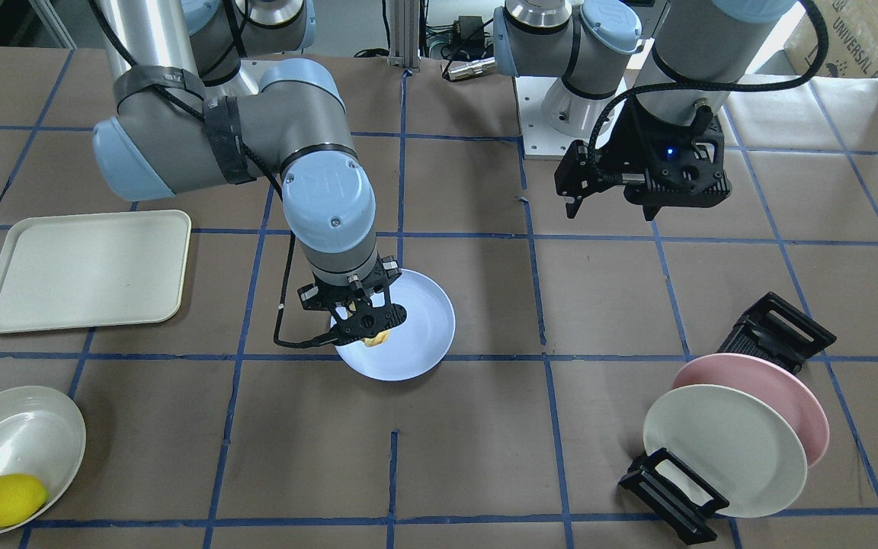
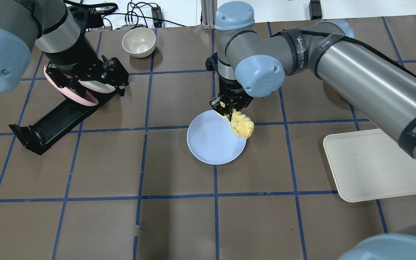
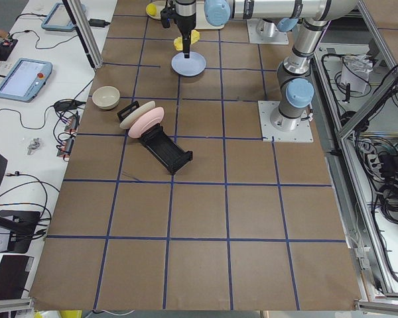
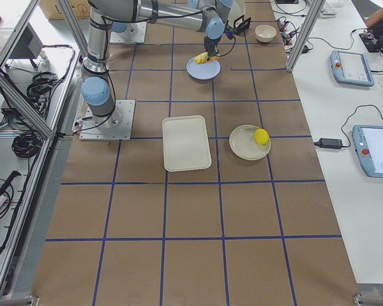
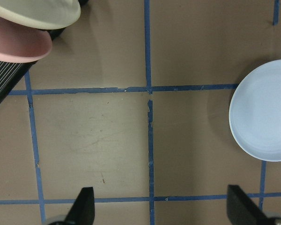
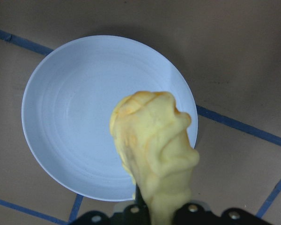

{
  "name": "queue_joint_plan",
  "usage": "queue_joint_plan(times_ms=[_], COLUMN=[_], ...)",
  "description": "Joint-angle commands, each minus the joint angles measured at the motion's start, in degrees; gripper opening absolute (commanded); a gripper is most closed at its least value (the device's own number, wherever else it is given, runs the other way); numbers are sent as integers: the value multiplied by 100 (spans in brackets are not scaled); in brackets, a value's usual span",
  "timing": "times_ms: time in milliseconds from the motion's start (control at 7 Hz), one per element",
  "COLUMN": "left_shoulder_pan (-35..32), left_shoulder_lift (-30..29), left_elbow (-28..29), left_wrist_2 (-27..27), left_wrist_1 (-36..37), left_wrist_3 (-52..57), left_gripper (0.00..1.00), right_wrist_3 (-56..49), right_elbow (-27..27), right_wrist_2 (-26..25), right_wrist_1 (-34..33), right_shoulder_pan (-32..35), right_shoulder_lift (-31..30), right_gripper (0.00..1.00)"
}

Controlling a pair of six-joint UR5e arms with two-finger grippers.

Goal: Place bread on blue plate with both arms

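Observation:
My right gripper is shut on the bread, a pale-yellow ridged roll, and holds it above the far-right rim of the blue plate. In the right wrist view the bread hangs over the plate, near its edge. In the front view the gripper and bread are over the plate. My left gripper is open and empty, raised over the table beside the plate rack; its wrist view shows its fingers wide apart and the plate off to the right.
A cream tray lies on my right side. A cream bowl there holds a lemon. A black rack holds a pink plate and a cream plate on my left. A small bowl stands farther out.

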Motion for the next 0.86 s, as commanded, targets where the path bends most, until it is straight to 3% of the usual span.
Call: queue_joint_plan(times_ms=[0, 286, 571, 714], left_shoulder_pan=[50, 85, 85, 85], left_shoulder_lift=[122, -16, -157, -202], left_elbow=[228, 859, 968, 916], left_wrist_2=[14, 41, 32, -3], left_wrist_1=[-201, -1052, -1293, -1266], left_wrist_3=[527, 531, 531, 522], left_gripper=[100, 100, 100, 100], right_wrist_3=[-7, 1, 10, 10], right_elbow=[56, 39, 21, 12], right_wrist_2=[173, 165, 60, 68], right_wrist_1=[-537, -826, -1117, -1118], right_shoulder_pan=[26, 87, 114, 123], right_shoulder_lift=[356, 462, 506, 506], right_gripper=[25, 26, 99, 100])
